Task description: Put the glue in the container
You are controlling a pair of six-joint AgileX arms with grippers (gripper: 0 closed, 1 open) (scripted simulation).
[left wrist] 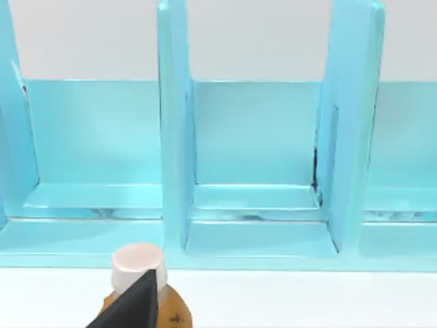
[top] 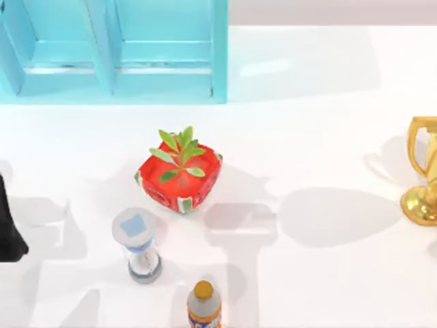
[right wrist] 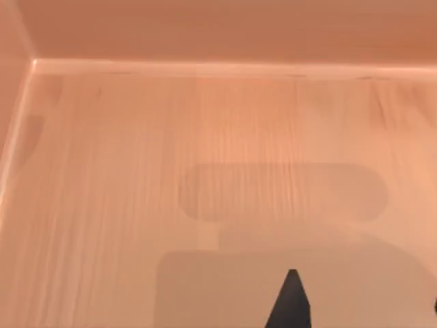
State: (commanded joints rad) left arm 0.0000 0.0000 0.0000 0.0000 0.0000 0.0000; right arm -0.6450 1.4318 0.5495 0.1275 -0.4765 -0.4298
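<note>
The container (top: 220, 55) is a light blue rack with upright dividers at the table's back left. The left wrist view faces its open compartments (left wrist: 174, 137) head-on. Low in that view is a small bottle (left wrist: 136, 260) with a pale round top and an orange-brown body. It appears to be the glue, though I cannot be sure. A dark part of my left gripper (left wrist: 130, 304) overlaps it, and I cannot tell whether it grips it. My left arm (top: 8, 229) is at the table's left edge. My right gripper (right wrist: 363, 304) is open over a wooden surface.
A red pot with a green plant (top: 179, 179) stands mid-table. In front of it are a white and blue hourglass-shaped object (top: 140, 246) and an orange-capped bottle (top: 203, 306). A gold trophy (top: 422, 174) is at the right edge.
</note>
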